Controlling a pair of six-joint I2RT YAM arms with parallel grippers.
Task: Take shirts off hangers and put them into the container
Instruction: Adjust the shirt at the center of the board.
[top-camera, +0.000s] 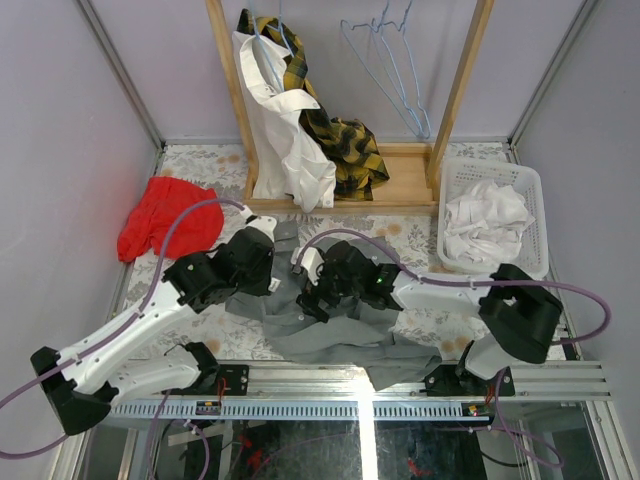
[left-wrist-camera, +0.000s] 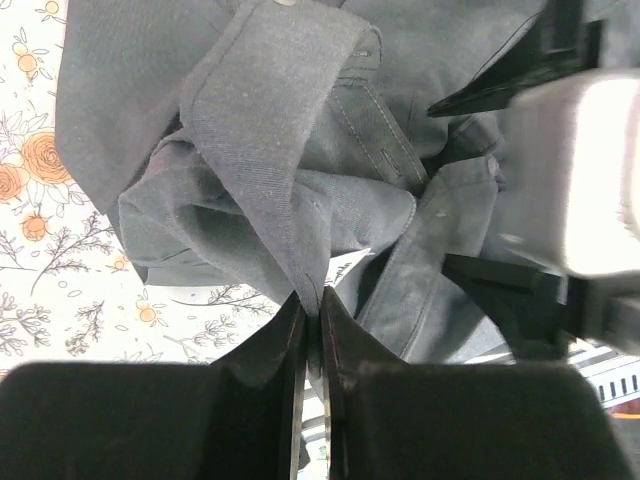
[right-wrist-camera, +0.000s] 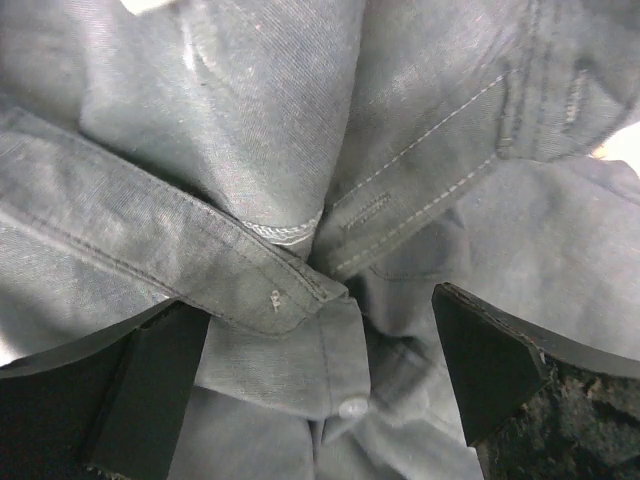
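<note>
Top external: I see one shirt (top-camera: 485, 222) in basket (top-camera: 500, 176); left jaws pinch grey shirt (top-camera: 330, 345), right jaws wide; plaid shirt (top-camera: 350, 150), white shirt (top-camera: 290, 150) hang.

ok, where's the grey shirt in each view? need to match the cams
Top external: grey shirt lies low centre on the table, under both grippers.
Left wrist: grey shirt fills the upper middle, a fold pinched in the left gripper.
Right wrist: grey shirt fills the frame.
Shared landmark: right gripper, open over the shirt, seen at the right edge of the left wrist view.
</note>
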